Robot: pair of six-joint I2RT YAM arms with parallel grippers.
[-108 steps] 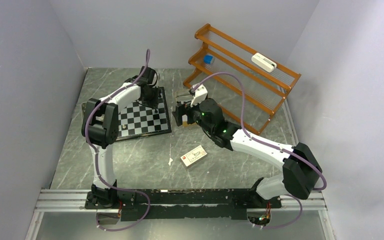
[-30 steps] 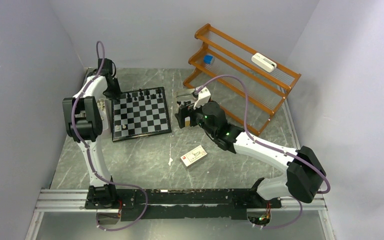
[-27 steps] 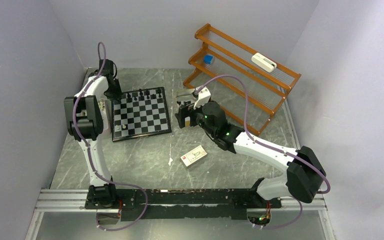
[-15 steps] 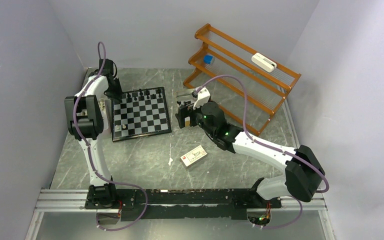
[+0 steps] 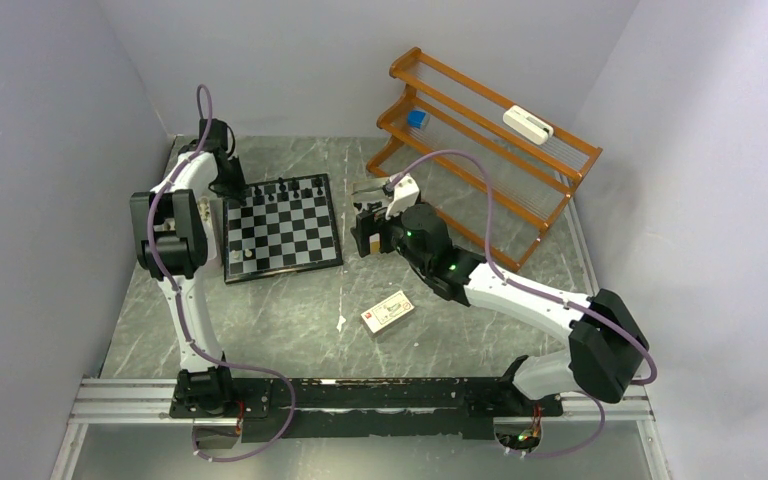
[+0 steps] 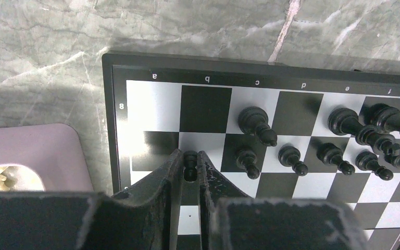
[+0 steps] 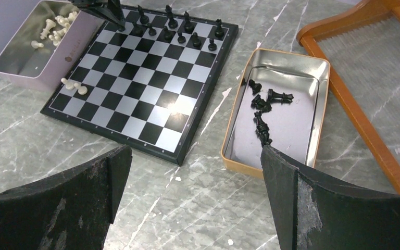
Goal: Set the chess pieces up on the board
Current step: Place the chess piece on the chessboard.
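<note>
The board (image 5: 300, 250) lies at the far left of the table, with several black chess pieces (image 6: 255, 123) standing in its two far rows. Over its far left corner my left gripper (image 6: 189, 159) is shut on a small black pawn (image 6: 190, 166), held upright above the squares beside those rows. Two pale pieces (image 7: 73, 85) stand at the board's left edge. My right gripper (image 7: 195, 156) hangs open and empty over the table between the board (image 7: 135, 88) and an orange-rimmed tin (image 7: 291, 54) that holds several black pieces (image 7: 263, 102).
A pinkish box (image 7: 75, 44) with several pale pieces sits left of the board. A wooden rack (image 5: 480, 130) stands at the back right with a blue item (image 5: 417, 119) and a white device (image 5: 527, 124) on it. A small card box (image 5: 387, 311) lies mid-table.
The left arm has swung from the board's far right side to its far left corner. Over the last second it has barely shifted. The right arm has stayed in place, open.
</note>
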